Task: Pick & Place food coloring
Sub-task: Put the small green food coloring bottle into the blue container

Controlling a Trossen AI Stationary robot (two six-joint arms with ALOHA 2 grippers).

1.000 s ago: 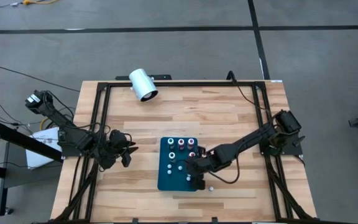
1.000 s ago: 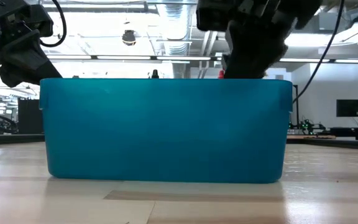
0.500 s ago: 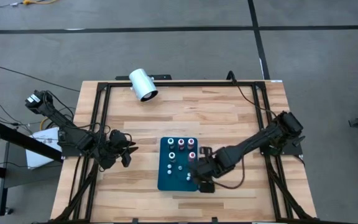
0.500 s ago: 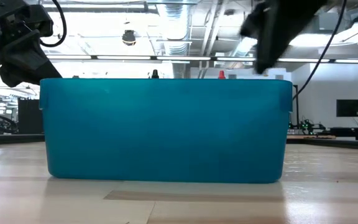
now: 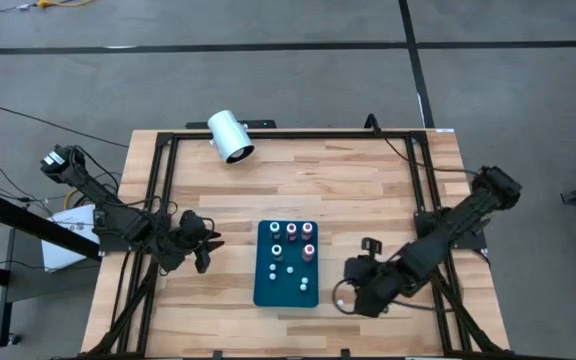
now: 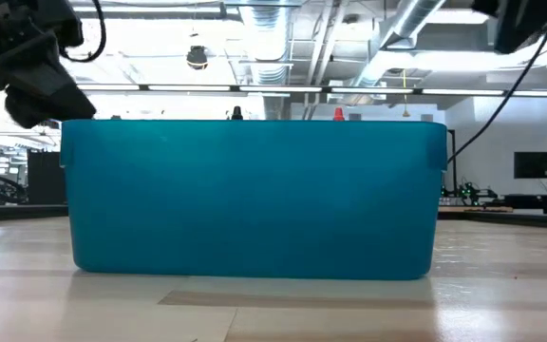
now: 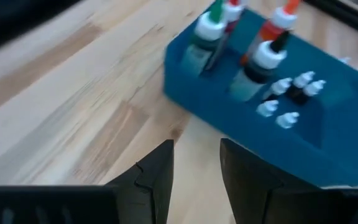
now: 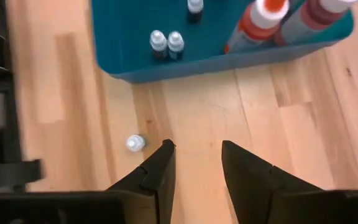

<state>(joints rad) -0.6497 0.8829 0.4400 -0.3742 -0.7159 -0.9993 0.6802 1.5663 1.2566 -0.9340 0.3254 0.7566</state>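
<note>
One wooden table [image 5: 298, 180], one white cylinder [image 5: 231, 136] at its far edge, one teal tray [image 5: 264, 290] mid-table. Tray holds ten food coloring bottles [image 5: 291, 238]. One loose white-capped bottle stands beside it. Left gripper [image 5: 206, 250] and right gripper [image 5: 349, 292] flank the tray, both slightly parted, empty.

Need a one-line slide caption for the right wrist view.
Right gripper, jaws parted and empty, hovers over the table near a stray white-capped bottle beside the teal tray.
</note>
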